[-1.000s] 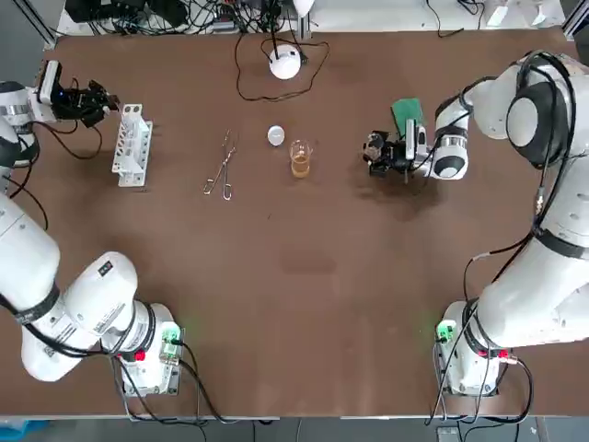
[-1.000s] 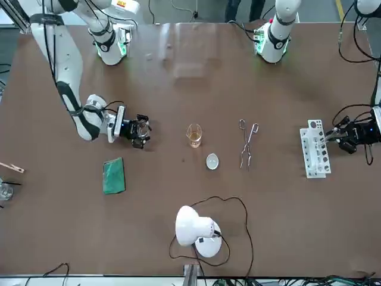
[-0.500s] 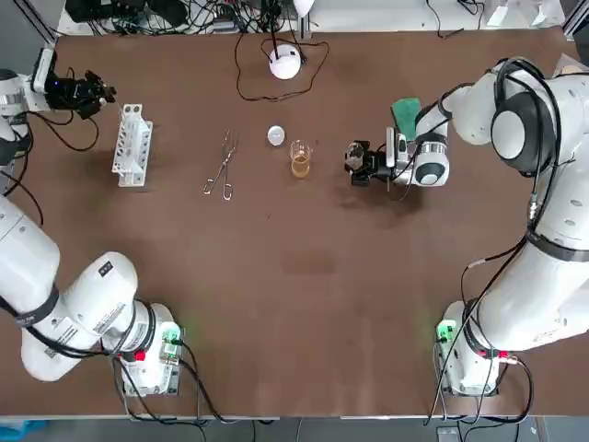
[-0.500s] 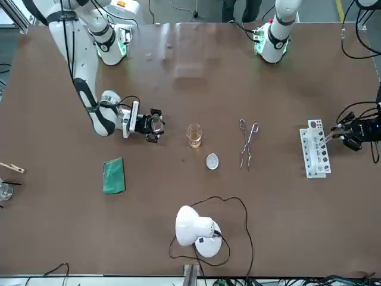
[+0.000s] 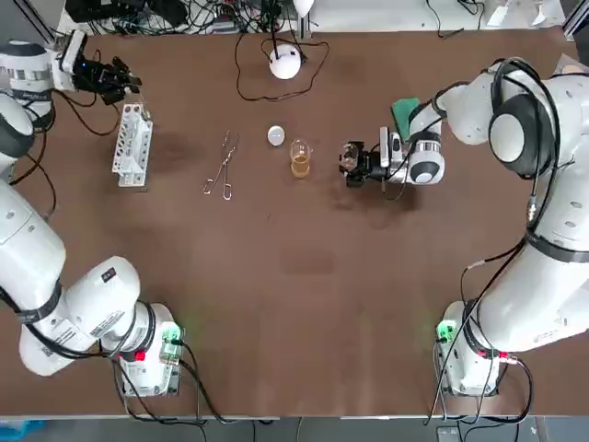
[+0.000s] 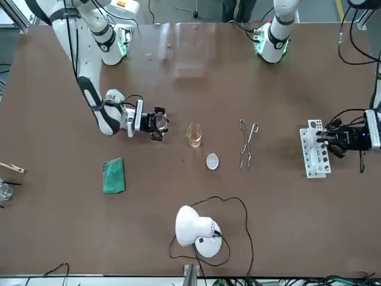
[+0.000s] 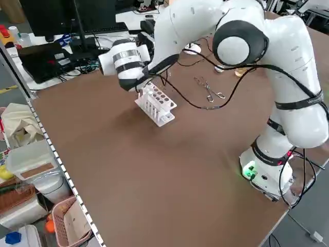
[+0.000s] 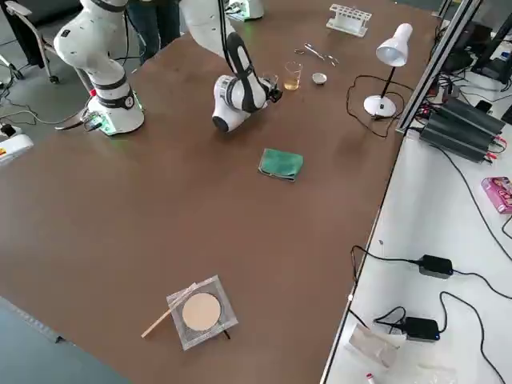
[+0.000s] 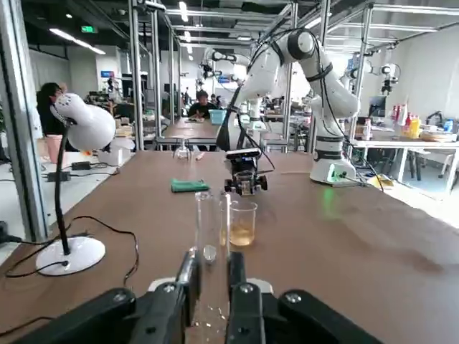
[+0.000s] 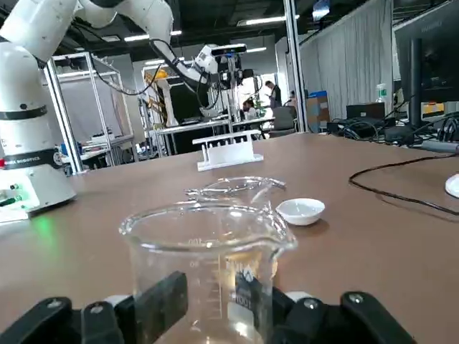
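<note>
I am watching from the right side. My right arm is reaching low over the brown table. Its right gripper is pointing at a little glass cup with yellow-brown water in it. The cup is standing just beside the gripper, and I cannot tell if they are touching. A small white dish is sitting next to the cup. Metal tongs are lying farther back, and a white rack is standing behind them. A white lamp is standing by the table's edge. A green cloth is lying near the arm. A mesh square is lying well apart, with a thin stick touching it.
</note>
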`<state>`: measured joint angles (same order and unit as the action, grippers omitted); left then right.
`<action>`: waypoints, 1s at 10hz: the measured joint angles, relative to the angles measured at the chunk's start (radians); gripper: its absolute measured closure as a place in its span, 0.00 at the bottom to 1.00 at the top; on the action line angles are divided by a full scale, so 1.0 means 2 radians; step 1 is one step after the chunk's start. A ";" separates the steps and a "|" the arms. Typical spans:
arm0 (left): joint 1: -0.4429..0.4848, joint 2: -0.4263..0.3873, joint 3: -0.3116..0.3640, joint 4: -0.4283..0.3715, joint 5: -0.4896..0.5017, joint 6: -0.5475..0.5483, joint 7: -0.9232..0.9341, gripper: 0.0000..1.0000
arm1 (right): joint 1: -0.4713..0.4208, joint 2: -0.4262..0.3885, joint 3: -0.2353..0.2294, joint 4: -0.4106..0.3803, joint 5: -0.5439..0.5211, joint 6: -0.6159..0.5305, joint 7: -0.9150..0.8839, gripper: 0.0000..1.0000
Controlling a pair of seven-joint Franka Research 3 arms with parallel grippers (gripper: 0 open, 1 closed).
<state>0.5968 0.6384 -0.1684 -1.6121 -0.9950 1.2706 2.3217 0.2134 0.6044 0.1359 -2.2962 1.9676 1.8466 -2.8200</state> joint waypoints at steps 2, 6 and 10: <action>-0.052 -0.014 -0.003 -0.003 0.000 0.025 -0.026 0.79 | 0.004 0.000 0.000 0.006 -0.021 0.023 0.001 0.61; -0.144 -0.020 -0.007 -0.008 -0.003 0.105 -0.066 0.79 | 0.006 0.000 0.001 0.006 -0.040 0.026 0.005 0.61; -0.250 -0.023 -0.010 -0.019 -0.028 0.213 -0.081 0.79 | 0.007 0.000 0.001 0.006 -0.061 -0.002 0.011 0.61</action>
<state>0.0977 0.5931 -0.1877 -1.6511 -1.0516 1.6963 2.1600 0.2266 0.6039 0.1374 -2.2841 1.8458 1.8429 -2.7983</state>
